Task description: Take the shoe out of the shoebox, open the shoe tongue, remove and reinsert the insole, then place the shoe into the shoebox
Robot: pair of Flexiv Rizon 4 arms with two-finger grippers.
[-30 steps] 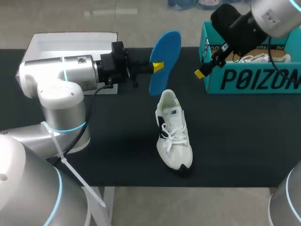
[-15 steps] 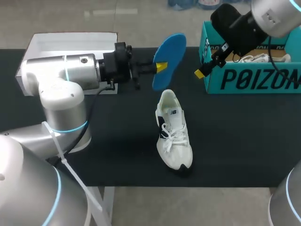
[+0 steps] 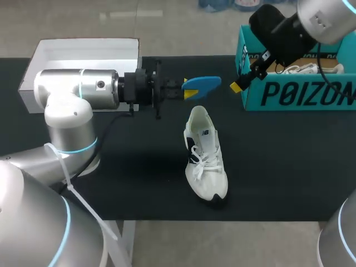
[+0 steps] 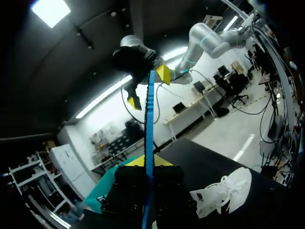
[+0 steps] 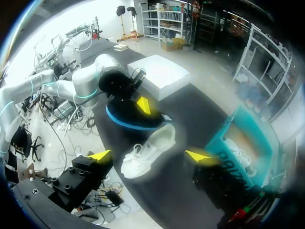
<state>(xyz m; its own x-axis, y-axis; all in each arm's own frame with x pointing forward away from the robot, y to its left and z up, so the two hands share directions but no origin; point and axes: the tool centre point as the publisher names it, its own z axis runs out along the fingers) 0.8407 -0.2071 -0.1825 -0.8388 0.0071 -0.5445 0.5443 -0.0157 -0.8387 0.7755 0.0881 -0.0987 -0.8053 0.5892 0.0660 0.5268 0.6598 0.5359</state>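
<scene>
Left end effector point(image 3: 188, 91) is clenching the blue insole point(image 3: 203, 83) near the middle of one long side, yellow tips pinching it from both faces. In the left wrist view the insole point(image 4: 149, 119) is showing edge-on between the fingers. You're holding it in the air, standing roughly upright, just beyond the heel of the shoe point(image 3: 206, 158) and not touching it. Right end effector point(image 5: 148, 155) is hanging released, tips well apart, beside the near corner of the teal shoebox point(image 3: 295, 94) and gripping nothing. The shoe is standing on its sole on the dark worktop point(image 3: 289, 167), heel toward the far side, toe toward the near edge. By my reading you're sitting between removal and reinsertion: insole out, not yet going back in. The next move is likely calling for bringing the lower end down into the collar and sliding it toward the toe; the shoe looks light enough to skid, so the idle arm may be needed to steady it. Insole is looking like thin, flat, bendy foam with a finely ribbed edge. Shoe upper is looking like soft white mesh with loose laces. Shoebox is rigid card, open-topped, with a second shoe point(image 3: 303, 68) lying inside.
</scene>
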